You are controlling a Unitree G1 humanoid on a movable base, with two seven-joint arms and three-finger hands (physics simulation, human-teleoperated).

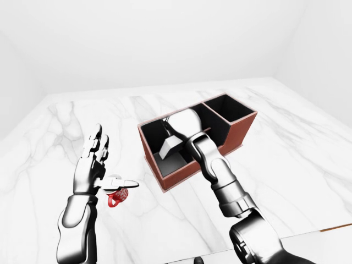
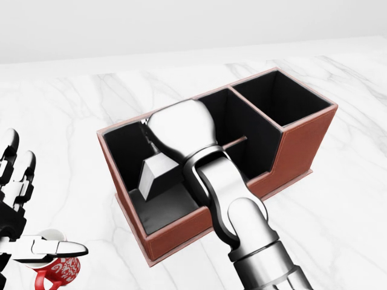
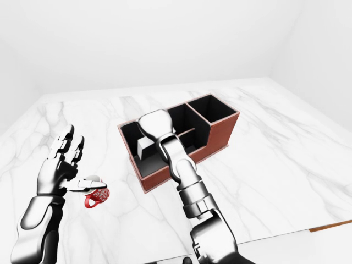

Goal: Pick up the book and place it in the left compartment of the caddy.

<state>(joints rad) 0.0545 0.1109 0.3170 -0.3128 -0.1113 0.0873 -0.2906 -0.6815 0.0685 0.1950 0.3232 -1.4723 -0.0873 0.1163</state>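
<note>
While the right robot hand point(image 2: 158, 140) fills the caddy point(image 2: 302, 142), a red mug point(image 1: 118, 196) stands apart.

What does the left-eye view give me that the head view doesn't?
Only the left-eye view shows the whole left hand open above the red mug, the table's near edge and the room walls. Only the head view shows the book close up, tilted inside the caddy's left compartment. Both show the right hand over that compartment and the two empty compartments.
</note>
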